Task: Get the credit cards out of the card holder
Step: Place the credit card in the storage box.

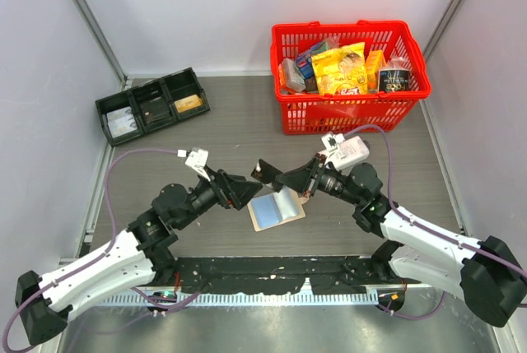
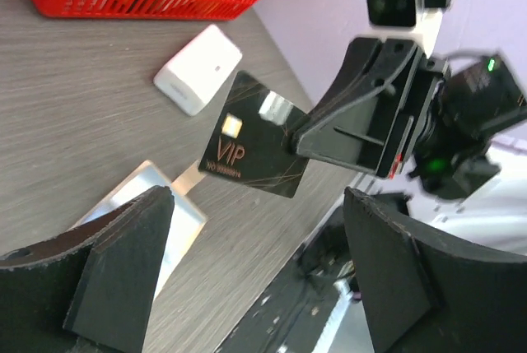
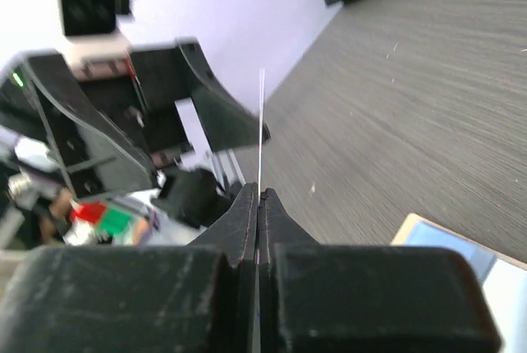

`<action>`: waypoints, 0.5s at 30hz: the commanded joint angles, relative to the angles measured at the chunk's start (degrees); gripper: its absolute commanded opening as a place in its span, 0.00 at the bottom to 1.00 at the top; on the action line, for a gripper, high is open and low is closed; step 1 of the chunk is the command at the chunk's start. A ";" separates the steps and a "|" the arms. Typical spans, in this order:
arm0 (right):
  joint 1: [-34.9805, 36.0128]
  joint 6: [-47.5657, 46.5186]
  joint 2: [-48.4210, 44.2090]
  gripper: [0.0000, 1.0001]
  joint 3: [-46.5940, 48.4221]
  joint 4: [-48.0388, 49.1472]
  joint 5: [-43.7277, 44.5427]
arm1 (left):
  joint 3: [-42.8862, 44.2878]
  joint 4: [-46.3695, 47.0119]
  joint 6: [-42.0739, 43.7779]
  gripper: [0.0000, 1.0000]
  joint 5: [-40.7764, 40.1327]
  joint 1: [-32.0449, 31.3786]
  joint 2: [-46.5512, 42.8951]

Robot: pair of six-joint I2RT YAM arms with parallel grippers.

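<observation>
- Card holder [image 1: 276,209] is lying open on the tabletop [image 1: 206,131] at the centre of the top view, blue panel facing up, between the two arms.
- Right fingers [image 1: 278,177] are clenching flat on a black card [image 2: 255,146] printed "VIP". They are gripping it by one edge and keeping it clear of the tabletop, just above the holder's upper left corner.
- In the right wrist view the card is showing only as a thin upright line rising out of the pinched fingertips.
- Left fingers [image 2: 123,267] are standing spread wide, released and grasping nothing. The card is hanging beyond them, touching neither.
- In the top view they are sitting just beside the holder's left edge.
- White box [image 2: 198,69] is resting on the tabletop in the upper left of the left wrist view, near the basket.
- Red basket [image 1: 346,114] is sitting at the upper right of the top view, holding packets. A black tray [image 1: 137,113] is sitting at the upper left.
</observation>
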 commanded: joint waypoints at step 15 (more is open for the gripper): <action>0.51 27.44 4.72 0.01 -7.95 31.17 15.05 | -5.79 42.33 -20.49 0.62 -6.72 0.11 17.59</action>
